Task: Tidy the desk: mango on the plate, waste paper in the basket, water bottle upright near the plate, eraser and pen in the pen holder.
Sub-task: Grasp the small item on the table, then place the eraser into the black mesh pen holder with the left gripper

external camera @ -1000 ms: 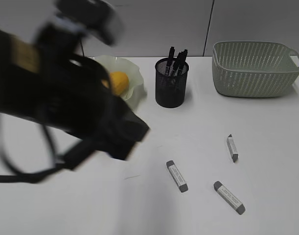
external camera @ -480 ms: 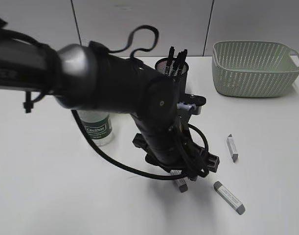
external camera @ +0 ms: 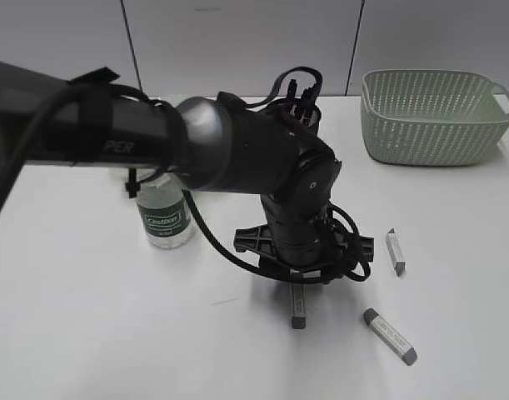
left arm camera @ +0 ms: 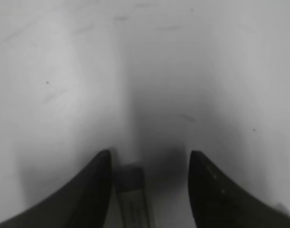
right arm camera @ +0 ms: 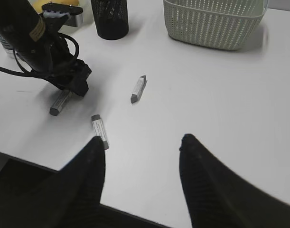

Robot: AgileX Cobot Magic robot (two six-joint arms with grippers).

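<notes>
Three grey erasers are lying on the white desk (external camera: pixel 87 333) out front, one eraser (external camera: pixel 298 306) right under the left gripper (external camera: pixel 297 279); the water bottle (external camera: pixel 164 215) is standing upright nearby. Left wrist: fingers (left arm camera: pixel 95 190) are sitting wide apart around that eraser. Right wrist: right gripper (right arm camera: pixel 140 175) is hanging open, empty, past the desk edge.

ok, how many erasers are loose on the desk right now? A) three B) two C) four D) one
A: one eraser lies under the left end effector, a second eraser lies to its right, and a third eraser lies nearest the camera.
</notes>
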